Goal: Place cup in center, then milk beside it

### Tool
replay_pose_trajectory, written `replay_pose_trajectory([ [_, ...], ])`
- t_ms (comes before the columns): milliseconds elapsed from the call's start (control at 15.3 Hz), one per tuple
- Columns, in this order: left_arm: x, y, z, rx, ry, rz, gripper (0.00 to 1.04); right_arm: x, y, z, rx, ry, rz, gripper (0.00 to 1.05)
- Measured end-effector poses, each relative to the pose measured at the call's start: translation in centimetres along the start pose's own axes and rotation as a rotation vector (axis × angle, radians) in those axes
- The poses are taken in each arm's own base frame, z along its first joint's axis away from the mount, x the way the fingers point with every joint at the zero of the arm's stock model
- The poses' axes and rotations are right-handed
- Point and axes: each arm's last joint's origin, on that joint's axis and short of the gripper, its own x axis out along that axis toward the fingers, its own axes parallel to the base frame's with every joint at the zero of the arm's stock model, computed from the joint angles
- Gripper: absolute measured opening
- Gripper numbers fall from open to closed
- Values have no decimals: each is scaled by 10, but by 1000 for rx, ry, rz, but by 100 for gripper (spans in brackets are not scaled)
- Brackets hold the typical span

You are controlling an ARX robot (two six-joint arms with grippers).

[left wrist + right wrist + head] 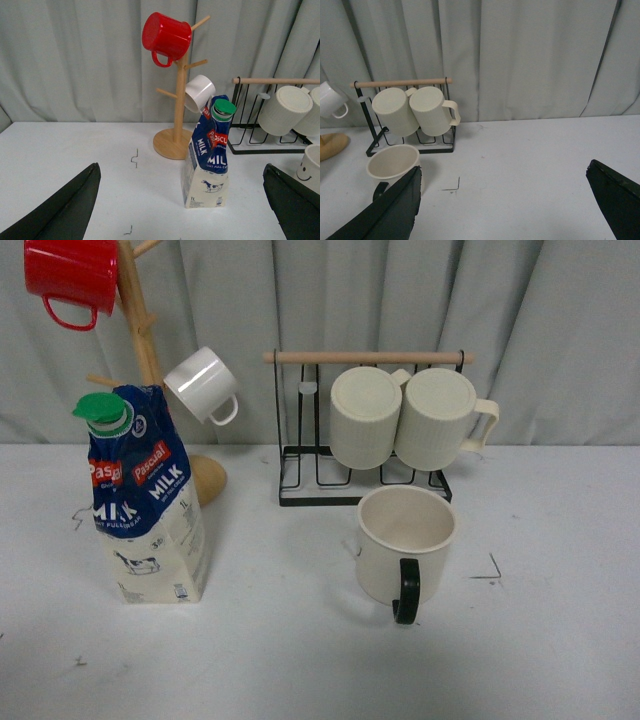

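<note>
The cup (pixel 405 545) stands upright on the white desk (pixel 300 670), a little right of the middle in the front view, its black handle turned toward the camera. It sits just in front of a black wire rack (pixel 300 455) with a wooden bar, from which two ribbed cream mugs (pixel 365 415) hang side by side. The milk (pixel 145 500) stands upright well apart from the cup, toward the left side of the desk, its blue top creased and leaning, green cap uppermost. Right behind it is the round base of a wooden mug tree (pixel 148 340), which carries a red mug (pixel 72 275) high up and a small white mug (pixel 202 383) lower down.

In the left wrist view the left end effector (pixel 181 169) is spread wide, its dark fingers (pixel 70 210) at either side of the picture with the milk seen between them. The right end effector (pixel 505 167) is likewise spread wide, and the cup shows beside one of its fingers (pixel 395 210)
</note>
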Motion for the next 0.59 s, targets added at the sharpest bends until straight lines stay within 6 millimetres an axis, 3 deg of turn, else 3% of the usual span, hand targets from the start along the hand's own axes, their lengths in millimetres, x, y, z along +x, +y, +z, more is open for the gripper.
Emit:
replay_pose_trajectory([
  [65, -1, 0, -2, -23, 136, 28, 98, 0, 0, 0, 0, 0, 0, 97],
  [130, 3, -3, 6, -63, 424, 88, 98, 0, 0, 0, -2, 0, 2, 98],
  [196, 12, -8, 22, -88, 506, 96, 98, 0, 0, 0, -2, 0, 2, 98],
  [326, 30, -17, 54, -125, 426, 68, 98, 0, 0, 0, -2, 0, 2, 98],
  [391, 50, -26, 80, -146, 343, 45, 98, 0, 0, 0, -2, 0, 2, 98],
  [522, 73, -39, 92, -147, 312, 8, 98, 0, 0, 0, -2, 0, 2, 98],
  [587, 97, -52, 97, -143, 315, -20, 98, 0, 0, 0, -2, 0, 2, 98],
])
